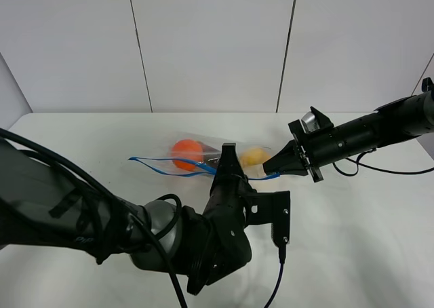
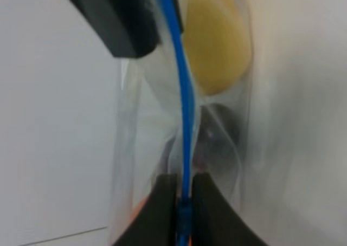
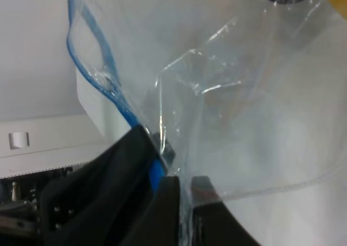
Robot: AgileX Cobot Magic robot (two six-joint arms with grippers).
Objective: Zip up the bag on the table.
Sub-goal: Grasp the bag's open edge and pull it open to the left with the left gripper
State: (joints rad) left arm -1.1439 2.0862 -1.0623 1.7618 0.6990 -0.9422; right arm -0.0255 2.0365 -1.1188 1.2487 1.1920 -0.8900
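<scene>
The left end effector [image 2: 184, 204] has its two fingers [image 2: 162, 213] closed on the blue zipper strip [image 2: 183, 94], which runs out between them as one thin line. In the high view this end effector [image 1: 228, 160] sits at about the middle of the strip's length. The right end effector [image 3: 187, 202] is also pinched shut, with clear plastic and the blue strip caught between its two fingers [image 3: 169, 202]. From above, it [image 1: 274, 167] grips the bag's right end, just beside the left one.

There is one bag [image 1: 203, 152], lying near the middle of the desk [image 1: 352, 240] with its strip edge toward the robot. Between the two end effectors the strip [image 1: 261, 177] shows as a single line. Left of the left end effector it parts into two blue lines with a gap between them, so that stretch is open.

Three fruits show through the plastic:
- one orange fruit [image 1: 186, 152] in the left part of the bag
- one yellow fruit [image 1: 252, 157] beside the right end effector
- one dark fruit [image 2: 222, 132], seen only blurred in the left wrist view, next to the yellow one [image 2: 217, 45]
</scene>
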